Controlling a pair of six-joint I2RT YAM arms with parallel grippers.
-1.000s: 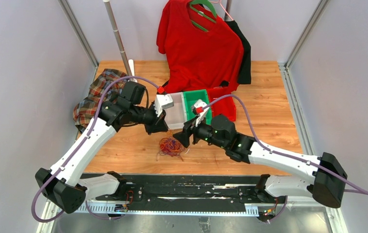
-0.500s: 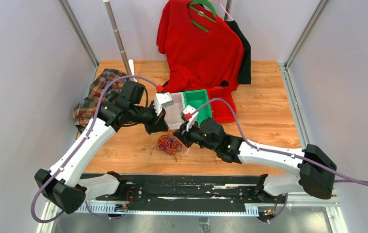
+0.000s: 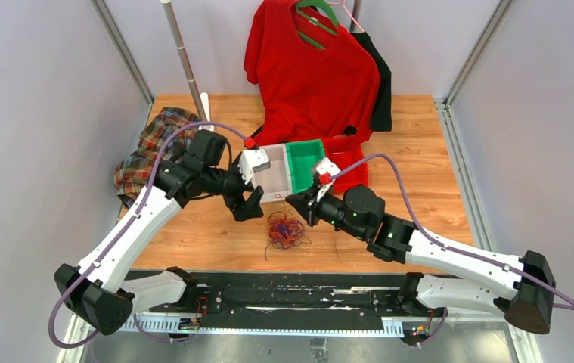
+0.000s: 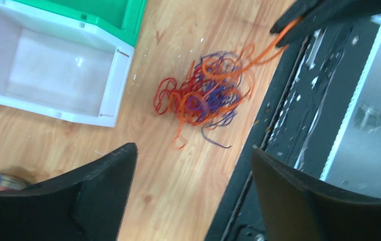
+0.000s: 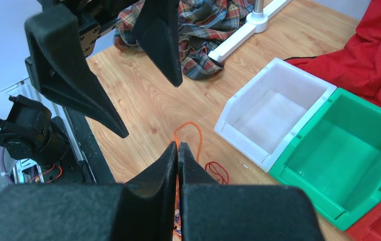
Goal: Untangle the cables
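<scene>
The cables (image 3: pixel 286 229) are a knot of orange, red and purple strands on the wooden table, in front of the white bin. In the left wrist view the cables (image 4: pixel 203 95) lie ahead of my left gripper (image 4: pixel 193 150), which is open, empty and above the table. My right gripper (image 3: pixel 299 203) is shut on an orange strand (image 4: pixel 278 37) that runs up out of the knot. In the right wrist view my right gripper (image 5: pixel 178 146) pinches that orange strand (image 5: pixel 194 131) at its tips, and a red loop (image 5: pixel 217 171) lies beside it.
A white bin (image 3: pixel 274 180) and a green bin (image 3: pixel 306 160) stand side by side behind the knot. A red shirt (image 3: pixel 310 68) hangs at the back. Plaid cloth (image 3: pixel 147 147) lies at the left by a pole base (image 5: pixel 238 35). The black rail (image 3: pixel 268 291) borders the near edge.
My left gripper has opened and let go. My right gripper has shut on an orange strand and drawn back right. The knot has shifted a little to the right.
</scene>
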